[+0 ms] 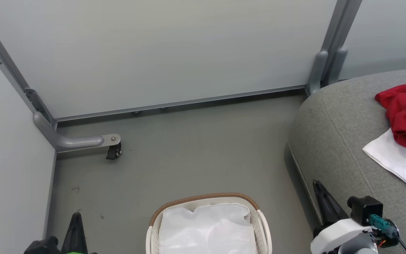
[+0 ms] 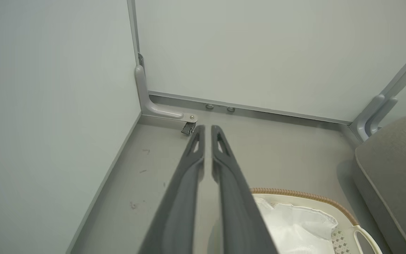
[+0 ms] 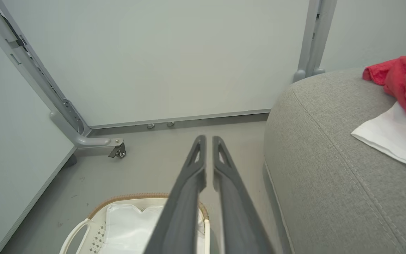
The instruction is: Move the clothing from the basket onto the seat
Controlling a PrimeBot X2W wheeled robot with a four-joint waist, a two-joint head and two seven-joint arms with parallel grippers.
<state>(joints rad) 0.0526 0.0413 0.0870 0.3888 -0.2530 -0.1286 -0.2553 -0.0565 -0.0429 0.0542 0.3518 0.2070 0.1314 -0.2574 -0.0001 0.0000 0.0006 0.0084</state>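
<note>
The red clothing (image 1: 405, 114) lies bunched on the grey seat (image 1: 340, 134) at the right, partly over a white cloth (image 1: 397, 160). Red fabric (image 3: 405, 83) and white cloth (image 3: 393, 139) also show on the seat (image 3: 323, 169) in the right wrist view. The white basket (image 1: 203, 199) with a brown rim stands on the floor at bottom centre, holding a glossy white liner sheet (image 1: 208, 227). My left gripper (image 2: 208, 127) is shut and empty, left of the basket (image 2: 344, 211). My right gripper (image 3: 206, 137) is shut and empty, between basket (image 3: 93, 215) and seat.
Pale partition walls (image 1: 153, 49) close off the back and left. A grey metal foot with a small castor (image 1: 113, 150) juts onto the floor at the left. Grey posts (image 1: 324, 67) stand in the corner behind the seat. Bare grey floor (image 1: 196, 148) lies beyond the basket.
</note>
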